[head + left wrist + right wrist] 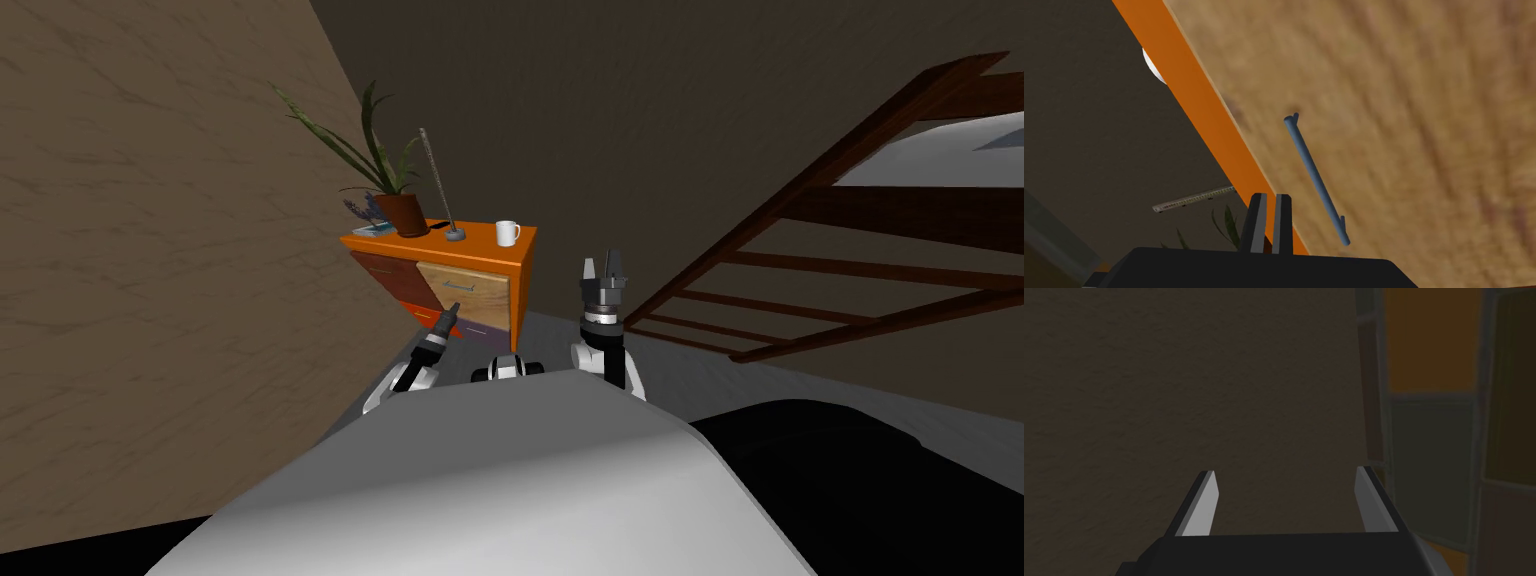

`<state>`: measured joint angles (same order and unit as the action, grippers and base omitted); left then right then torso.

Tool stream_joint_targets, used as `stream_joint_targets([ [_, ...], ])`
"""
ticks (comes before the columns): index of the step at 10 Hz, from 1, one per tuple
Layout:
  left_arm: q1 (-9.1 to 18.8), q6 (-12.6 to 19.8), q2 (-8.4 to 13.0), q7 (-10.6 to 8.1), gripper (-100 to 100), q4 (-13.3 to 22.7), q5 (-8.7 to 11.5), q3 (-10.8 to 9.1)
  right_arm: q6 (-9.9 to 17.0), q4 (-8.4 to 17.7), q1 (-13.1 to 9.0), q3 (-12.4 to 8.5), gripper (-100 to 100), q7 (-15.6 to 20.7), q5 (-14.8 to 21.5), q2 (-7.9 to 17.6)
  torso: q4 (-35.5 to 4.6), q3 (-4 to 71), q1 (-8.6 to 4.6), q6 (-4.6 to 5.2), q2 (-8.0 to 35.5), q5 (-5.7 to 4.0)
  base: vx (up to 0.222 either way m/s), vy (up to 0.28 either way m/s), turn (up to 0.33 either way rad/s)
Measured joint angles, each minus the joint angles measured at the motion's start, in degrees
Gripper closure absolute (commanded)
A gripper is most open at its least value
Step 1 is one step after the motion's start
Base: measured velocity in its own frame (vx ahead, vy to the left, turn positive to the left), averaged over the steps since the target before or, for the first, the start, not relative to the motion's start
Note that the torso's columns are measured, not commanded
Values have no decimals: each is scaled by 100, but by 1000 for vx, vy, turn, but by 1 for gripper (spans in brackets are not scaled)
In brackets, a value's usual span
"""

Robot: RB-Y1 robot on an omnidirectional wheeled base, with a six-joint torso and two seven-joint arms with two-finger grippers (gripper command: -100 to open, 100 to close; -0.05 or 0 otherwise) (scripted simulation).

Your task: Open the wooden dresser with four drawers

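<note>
**Left hand shut and empty, right up at the dresser's pale drawer**

Here's the dresser (520,290), orange-topped, standing against the brown wall (150,250) ahead and a little to the left. Four drawer fronts, each its own colour: dark red-brown and pale wood on top, orange-red and purple below.

The left hand (448,320) is reaching in low at the front. From its wrist view, the hand (1271,197) has both fingers pressed together with nothing between them. They point up along the pale wood drawer (1414,115), close to the dresser's orange edge. The grey-blue bar handle (1316,177) runs just beside the fingertips, apart from them, no contact.

The right hand (603,275) is held up off to the dresser's right, near a dark wooden slatted frame (800,270). Its fingers (1206,503) stand wide apart, holding nothing.

On top of the dresser there's a potted plant (385,175) with long green leaves and a blue book (372,229) beside the pot. A thin rod on a small grey base (442,195) comes next, then a white mug (507,233) toward the right end.
</note>
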<state>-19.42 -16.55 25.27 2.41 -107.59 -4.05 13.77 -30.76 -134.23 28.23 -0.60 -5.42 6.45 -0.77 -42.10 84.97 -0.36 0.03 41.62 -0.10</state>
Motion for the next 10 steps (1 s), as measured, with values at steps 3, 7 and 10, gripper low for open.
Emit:
stream_joint_targets([
  [3, 43, 104, 45, 4, -100, -31, -17, 1, -1, -1, 2, 0, 0, 0, 0, 0, -15, -32, 28, -2, 54, 8, 133, -62, -32],
  [7, -84, 260, -55, 145, -100, -347, -174, 365, 0, 0, 1, -1, 0, 0, 0, 1, -16, -36, 45, -2, 60, 13, 118, 25, 183],
  [10, -225, 431, -73, 258, -100, -732, -305, 721, 0, 0, 1, -1, 0, 0, 0, 1, -18, -41, 30, -2, 70, 9, 79, 25, 91],
])
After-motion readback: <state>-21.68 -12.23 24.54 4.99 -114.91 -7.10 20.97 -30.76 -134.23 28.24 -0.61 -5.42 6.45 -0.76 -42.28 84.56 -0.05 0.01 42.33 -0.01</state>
